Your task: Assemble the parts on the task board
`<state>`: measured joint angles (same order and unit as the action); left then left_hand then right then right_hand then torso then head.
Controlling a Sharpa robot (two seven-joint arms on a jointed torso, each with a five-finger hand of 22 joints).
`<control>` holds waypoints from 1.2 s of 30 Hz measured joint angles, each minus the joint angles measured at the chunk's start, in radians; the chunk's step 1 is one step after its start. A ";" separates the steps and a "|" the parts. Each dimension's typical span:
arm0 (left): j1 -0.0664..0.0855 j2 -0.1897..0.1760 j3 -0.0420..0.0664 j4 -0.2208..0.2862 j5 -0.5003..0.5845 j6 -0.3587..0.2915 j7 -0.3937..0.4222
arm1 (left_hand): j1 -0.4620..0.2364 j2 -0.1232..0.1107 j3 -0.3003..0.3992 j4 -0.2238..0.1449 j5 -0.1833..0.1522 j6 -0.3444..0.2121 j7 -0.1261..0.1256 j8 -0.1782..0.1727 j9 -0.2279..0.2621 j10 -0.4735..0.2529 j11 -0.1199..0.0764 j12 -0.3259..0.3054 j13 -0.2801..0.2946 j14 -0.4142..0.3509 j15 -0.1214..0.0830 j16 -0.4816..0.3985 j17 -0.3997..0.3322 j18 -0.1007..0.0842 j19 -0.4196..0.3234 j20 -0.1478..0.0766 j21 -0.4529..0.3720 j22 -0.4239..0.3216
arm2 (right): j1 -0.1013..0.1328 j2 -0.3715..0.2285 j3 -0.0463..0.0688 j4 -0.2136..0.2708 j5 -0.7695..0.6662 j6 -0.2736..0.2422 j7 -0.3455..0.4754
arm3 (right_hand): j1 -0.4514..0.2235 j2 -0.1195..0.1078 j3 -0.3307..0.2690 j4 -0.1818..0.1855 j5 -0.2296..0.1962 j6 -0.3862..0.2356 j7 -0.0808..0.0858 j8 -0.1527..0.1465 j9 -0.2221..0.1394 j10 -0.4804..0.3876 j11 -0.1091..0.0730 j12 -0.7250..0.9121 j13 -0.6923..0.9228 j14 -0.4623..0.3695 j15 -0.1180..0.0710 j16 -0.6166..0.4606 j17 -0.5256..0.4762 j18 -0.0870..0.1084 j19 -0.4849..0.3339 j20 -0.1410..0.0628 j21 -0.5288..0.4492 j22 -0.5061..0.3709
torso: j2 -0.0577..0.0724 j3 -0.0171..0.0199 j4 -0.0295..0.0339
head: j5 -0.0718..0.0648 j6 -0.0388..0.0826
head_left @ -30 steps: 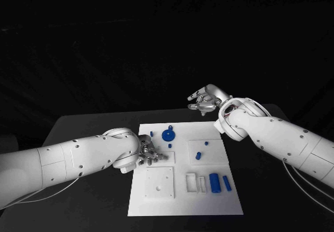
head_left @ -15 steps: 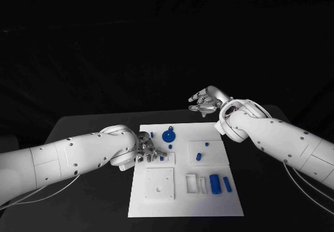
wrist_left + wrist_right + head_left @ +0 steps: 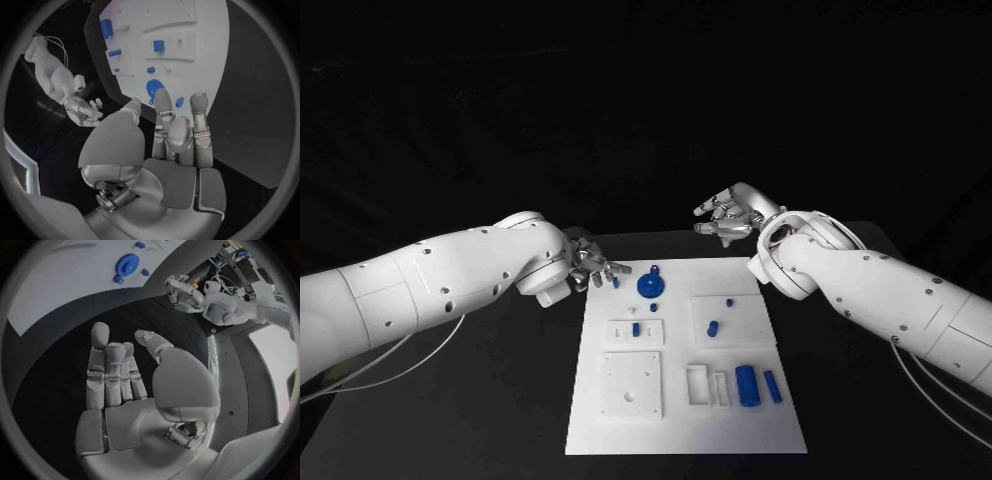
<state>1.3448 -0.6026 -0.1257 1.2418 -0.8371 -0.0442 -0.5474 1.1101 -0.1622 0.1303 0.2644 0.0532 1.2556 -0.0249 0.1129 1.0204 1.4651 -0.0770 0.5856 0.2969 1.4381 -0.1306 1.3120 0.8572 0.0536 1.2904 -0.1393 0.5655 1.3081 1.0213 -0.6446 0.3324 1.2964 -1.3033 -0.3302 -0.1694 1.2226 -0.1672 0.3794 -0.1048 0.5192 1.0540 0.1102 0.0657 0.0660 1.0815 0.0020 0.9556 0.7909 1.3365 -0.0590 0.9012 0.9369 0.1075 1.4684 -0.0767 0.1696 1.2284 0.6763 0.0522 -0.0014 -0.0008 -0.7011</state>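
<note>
Place: a robot lab — dark, staged
Signs: black table (image 3: 488, 350), white task board (image 3: 678, 400), black backdrop (image 3: 646, 100)

The head camera looks down on the task board (image 3: 687, 400); both wrist cameras share its far end.

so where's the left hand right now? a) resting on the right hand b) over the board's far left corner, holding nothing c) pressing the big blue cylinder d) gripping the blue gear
b: the left hand hovers by the board's far left corner, fingers apart and empty in the left wrist view.
</note>
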 measured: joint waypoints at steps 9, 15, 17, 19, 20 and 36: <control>0.017 0.065 0.000 -0.164 0.023 0.049 0.002 | 0.002 0.045 -0.001 -0.080 0.036 -0.007 0.007 -0.002 -0.043 0.000 0.007 -0.008 0.004 -0.004 0.004 0.000 -0.005 0.000 0.000 0.000 -0.004 0.000 | 0.000 -0.003 0.000 0.004 0.000 0.000 0.000 | 0.000 0.000 0.000 0.000 0.005 0.000 0.000 0.000 0.000 0.000 0.000 0.000 0.000 0.000 0.000 0.000 0.000 0.000 0.000 0.000 0.000 -0.001 | 0.009 0.0018 -0.0036 | 0.007 0.012; 0.018 0.117 -0.009 -0.249 0.020 0.113 0.002 | -0.005 0.052 -0.007 -0.103 0.043 -0.024 0.011 -0.002 -0.056 0.000 0.007 -0.012 0.006 -0.006 0.006 -0.005 -0.009 0.000 0.000 0.000 -0.008 0.000 | 0.000 -0.004 0.000 0.010 0.000 -0.001 -0.001 | 0.000 0.000 0.000 0.000 0.005 0.000 0.000 0.000 0.000 0.000 0.000 0.000 0.000 0.000 0.000 0.000 0.000 0.000 0.000 0.000 0.000 -0.001 | 0.019 0.0029 -0.0081 | 0.012 0.022; 0.017 0.136 -0.016 -0.279 0.018 0.136 0.003 | -0.005 0.052 -0.007 -0.103 0.043 -0.024 0.011 -0.002 -0.056 0.000 0.007 -0.012 0.006 -0.008 0.008 -0.005 -0.009 0.000 0.000 0.000 -0.008 0.000 | 0.000 -0.004 0.000 0.012 0.000 -0.001 -0.001 | 0.000 0.000 0.000 0.000 0.005 0.000 0.000 0.000 0.000 0.000 0.000 0.000 0.000 0.000 0.000 0.000 0.000 0.000 0.000 0.000 0.000 -0.001 | 0.023 0.0028 -0.0102 | 0.014 0.025; 0.015 0.153 -0.021 -0.307 0.015 0.154 0.004 | -0.005 0.052 -0.007 -0.104 0.043 -0.024 0.011 -0.002 -0.056 0.000 0.007 -0.012 0.006 -0.008 0.008 -0.005 -0.009 0.000 0.000 0.000 -0.008 0.000 | 0.000 -0.004 0.000 0.015 0.000 -0.001 -0.001 | 0.000 0.000 0.000 0.000 0.005 0.000 0.000 0.000 0.000 0.000 0.000 0.000 0.000 0.000 0.000 0.000 0.000 0.000 0.000 0.000 0.000 -0.001 | 0.026 0.0028 -0.0122 | 0.016 0.027; 0.014 0.160 -0.024 -0.318 0.014 0.162 0.005 | -0.005 0.052 -0.007 -0.104 0.043 -0.024 0.011 -0.002 -0.058 0.000 0.007 -0.015 0.008 -0.008 0.008 -0.005 -0.011 0.000 0.000 0.000 -0.008 0.000 | 0.000 -0.004 0.000 0.015 0.000 -0.001 -0.001 | 0.000 0.000 0.000 0.000 0.005 0.000 0.000 0.000 0.000 0.000 0.000 0.000 0.000 0.000 0.000 0.000 0.000 0.000 0.000 0.000 0.000 -0.001 | 0.028 0.0028 -0.0132 | 0.017 0.029; -0.009 0.219 -0.045 -0.420 -0.016 0.206 0.021 | -0.036 0.043 0.000 -0.056 0.023 -0.102 0.029 0.045 -0.194 0.000 0.015 -0.023 0.020 -0.022 0.008 -0.016 -0.037 0.000 -0.004 0.004 -0.019 0.000 | 0.000 -0.007 0.000 0.023 0.000 -0.003 -0.003 | 0.000 0.000 -0.001 0.001 0.008 0.000 0.000 0.000 0.000 0.002 0.002 0.000 -0.001 0.000 0.000 0.000 0.000 0.000 0.000 0.000 0.000 -0.003 | 0.045 0.0018 -0.0252 | 0.020 0.037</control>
<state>1.3358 -0.3840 -0.1704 0.8221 -0.8533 0.1616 -0.5261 1.0744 -0.1193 0.1308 0.2083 0.0764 1.1540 0.0041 0.1577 0.8260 1.4650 -0.0624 0.5623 0.3166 1.4159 -0.1227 1.2963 0.8203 0.0538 1.2867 -0.1357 0.5468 1.3076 1.0218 -0.6517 0.3327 1.3194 -1.3033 -0.3335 -0.1723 1.2226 -0.1672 0.3787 -0.1040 0.5270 1.0536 0.1106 0.0657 0.0660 1.0831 0.0037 0.9556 0.7902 1.3365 -0.0590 0.9012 0.9369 0.1074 1.4684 -0.0767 0.1697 1.2259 0.7212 0.0540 -0.0267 0.0195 -0.6646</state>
